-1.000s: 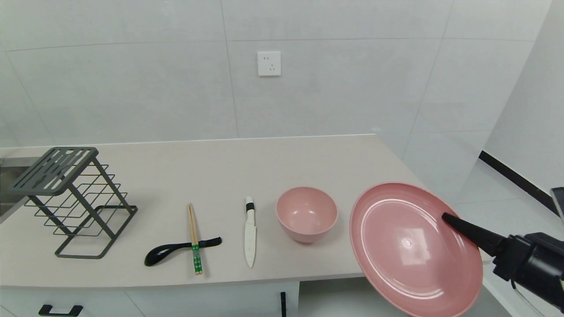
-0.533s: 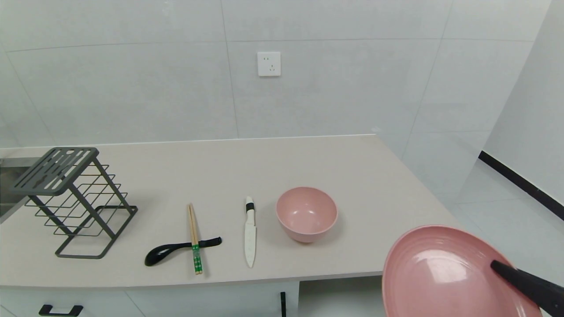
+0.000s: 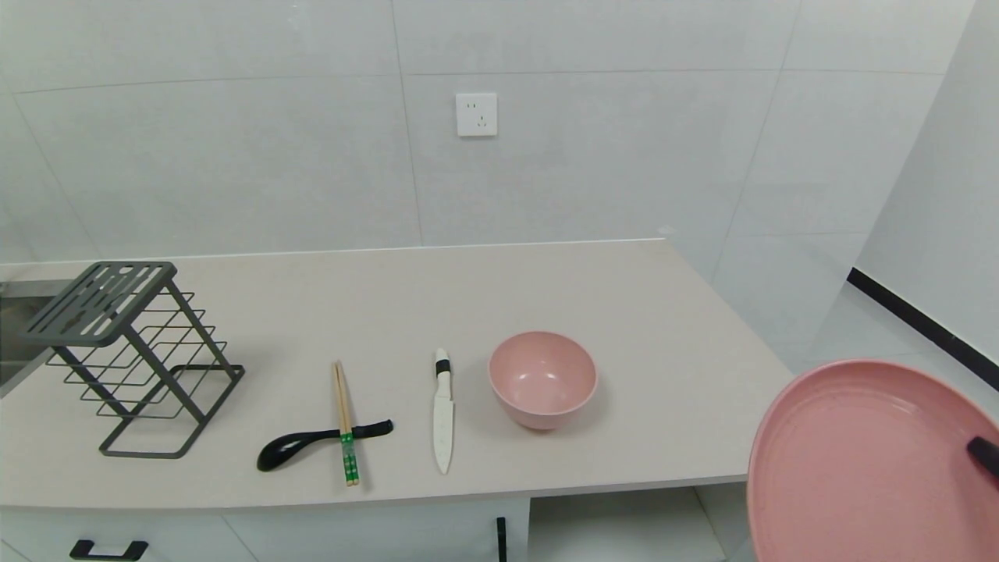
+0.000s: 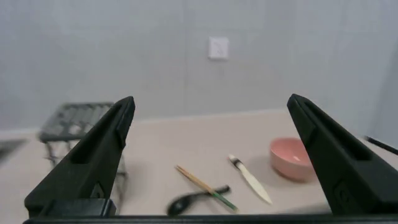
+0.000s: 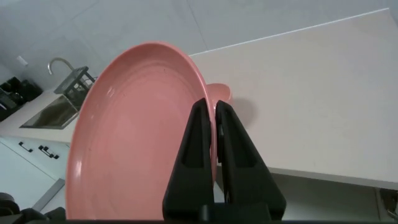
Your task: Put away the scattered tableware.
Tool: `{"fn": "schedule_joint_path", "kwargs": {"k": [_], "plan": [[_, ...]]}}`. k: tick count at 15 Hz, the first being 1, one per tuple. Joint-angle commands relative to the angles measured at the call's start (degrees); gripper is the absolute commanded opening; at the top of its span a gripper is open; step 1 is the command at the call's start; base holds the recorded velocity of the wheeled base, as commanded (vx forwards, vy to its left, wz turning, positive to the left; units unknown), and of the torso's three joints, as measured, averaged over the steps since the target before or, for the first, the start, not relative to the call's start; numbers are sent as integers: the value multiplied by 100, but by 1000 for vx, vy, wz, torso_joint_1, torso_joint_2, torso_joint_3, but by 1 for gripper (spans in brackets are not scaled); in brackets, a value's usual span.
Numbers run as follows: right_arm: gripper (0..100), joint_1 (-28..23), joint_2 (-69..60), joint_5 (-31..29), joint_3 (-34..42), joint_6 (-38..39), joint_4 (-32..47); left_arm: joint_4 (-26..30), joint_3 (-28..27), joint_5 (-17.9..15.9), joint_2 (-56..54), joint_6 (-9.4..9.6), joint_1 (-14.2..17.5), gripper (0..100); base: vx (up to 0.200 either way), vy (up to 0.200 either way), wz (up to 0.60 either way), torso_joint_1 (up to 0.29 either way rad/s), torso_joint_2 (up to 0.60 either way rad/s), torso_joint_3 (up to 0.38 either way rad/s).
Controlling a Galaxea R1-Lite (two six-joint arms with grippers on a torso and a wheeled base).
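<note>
My right gripper (image 5: pixel 212 109) is shut on the rim of a large pink plate (image 3: pixel 866 460), held tilted in the air beyond the counter's right front corner. One black fingertip (image 3: pixel 985 454) lies on the plate's face. On the counter (image 3: pixel 406 304) stand a pink bowl (image 3: pixel 543 378), a white knife (image 3: pixel 442 410), a pair of chopsticks (image 3: pixel 344 425) and a black spoon (image 3: pixel 312 443) crossed under them. A dark wire rack (image 3: pixel 125 351) stands at the left. My left gripper (image 4: pixel 210 99) is open and holds nothing, back from the counter and facing it.
A sink (image 5: pixel 53 112) with a faucet (image 5: pixel 59 62) lies beyond the rack at the counter's left end. A socket (image 3: pixel 476 114) is on the tiled wall behind. Drawer handles (image 3: pixel 108 549) show below the front edge. Open floor (image 3: pixel 897 343) lies to the right.
The right gripper has carried the plate from over the counter's right front corner farther right, off the counter. The things on the counter have not moved.
</note>
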Motion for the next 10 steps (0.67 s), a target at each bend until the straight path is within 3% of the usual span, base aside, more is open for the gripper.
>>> {"fn": "schedule_joint_path", "kwargs": {"k": [1, 3, 7, 10], "plan": [[0, -2, 70, 8, -121, -21, 111, 419, -147, -215, 948, -206, -605, 100, 0, 0, 0, 0, 0, 0], [0, 15, 457, 17, -183, -65, 155, 392, -165, -584, 1686, -223, -833, 100, 0, 0, 0, 0, 0, 0], [0, 77, 1520, 17, -824, -522, 128, 278, -226, -1014, 2952, -223, -860, 100, 0, 0, 0, 0, 0, 0], [0, 437, 2074, 140, -842, -680, -460, -258, -306, -1296, 4182, -188, -1000, 100, 0, 0, 0, 0, 0, 0]]}}
